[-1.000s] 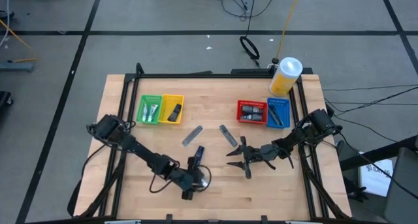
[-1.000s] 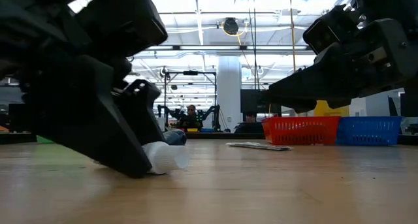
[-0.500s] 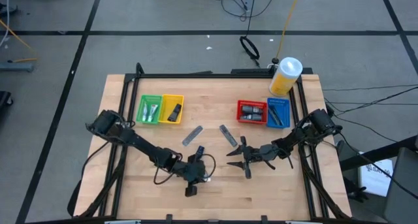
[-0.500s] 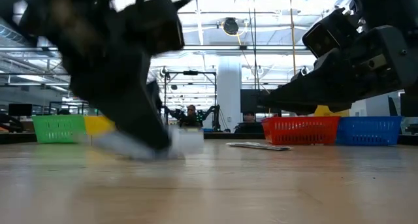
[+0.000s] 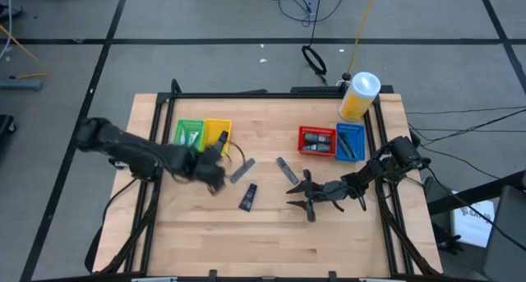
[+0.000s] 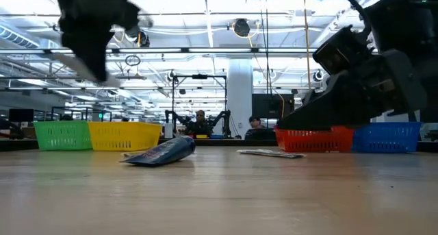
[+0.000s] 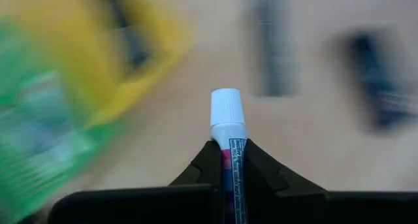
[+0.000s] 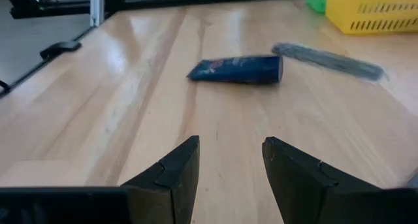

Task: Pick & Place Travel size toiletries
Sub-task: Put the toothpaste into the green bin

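Observation:
My left gripper [image 5: 214, 177] hangs above the table just near of the yellow basket [image 5: 218, 136], shut on a white tube [image 7: 230, 129] with red and blue marks. A dark blue tube [image 5: 247, 197] lies flat on the wood between the two grippers, also showing as the blue tube [image 8: 236, 68] in the right wrist view. Two grey sachets [image 5: 242, 170] [image 5: 286, 170] lie flat farther back. My right gripper [image 5: 292, 198] stands open low over the table's middle, pointing at the blue tube, with nothing between its fingers [image 8: 171, 175]. My left gripper pinches the white tube's body [image 7: 234, 152] between its two fingers, just behind the white cap [image 7: 226, 108]. The tube lies along the fingers, its cap end sticking out past the fingertips. In the low view the gripper [image 6: 89, 36] is high above the wood, so the tube is lifted clear.
A green basket [image 5: 189, 138] stands beside the yellow one at the far left; a red basket [image 5: 315, 140] and a blue basket [image 5: 350, 142] stand at the far right, each with items inside. A big yellow white-capped jar [image 5: 359, 97] stands at the far right corner.
My left gripper has taken up the white tube, which lay on the wood near the table's front middle. It has risen with the tube and swung toward the table's far left, toward the yellow basket. The dark blue tube lies where it was.

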You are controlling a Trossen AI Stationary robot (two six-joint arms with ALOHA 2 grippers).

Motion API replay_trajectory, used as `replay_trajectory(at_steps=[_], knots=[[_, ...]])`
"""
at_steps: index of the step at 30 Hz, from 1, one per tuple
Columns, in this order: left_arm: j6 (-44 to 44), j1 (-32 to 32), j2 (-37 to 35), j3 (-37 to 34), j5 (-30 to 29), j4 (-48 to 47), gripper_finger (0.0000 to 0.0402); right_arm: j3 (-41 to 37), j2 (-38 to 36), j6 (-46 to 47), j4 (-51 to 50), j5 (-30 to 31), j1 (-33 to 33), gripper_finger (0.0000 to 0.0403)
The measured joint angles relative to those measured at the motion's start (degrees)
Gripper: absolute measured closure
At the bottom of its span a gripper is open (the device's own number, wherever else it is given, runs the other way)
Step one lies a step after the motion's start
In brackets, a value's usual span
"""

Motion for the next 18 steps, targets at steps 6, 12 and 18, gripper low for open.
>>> replay_trajectory(at_steps=[6,12,18], knots=[[-4.33,15.37,-3.70,-4.28,-3.53,-14.21,0.0386,-1.45,0.00,0.81,2.04,-0.06,-0.23,0.0243],[4.45,29.73,-4.61,-12.84,-4.80,-5.30,0.0369,-2.79,0.00,1.10,5.02,-0.09,-0.21,0.0243],[9.52,38.68,-3.99,-18.50,-6.92,5.86,0.0361,-2.95,0.00,1.12,5.25,-0.04,-0.23,0.0243]])
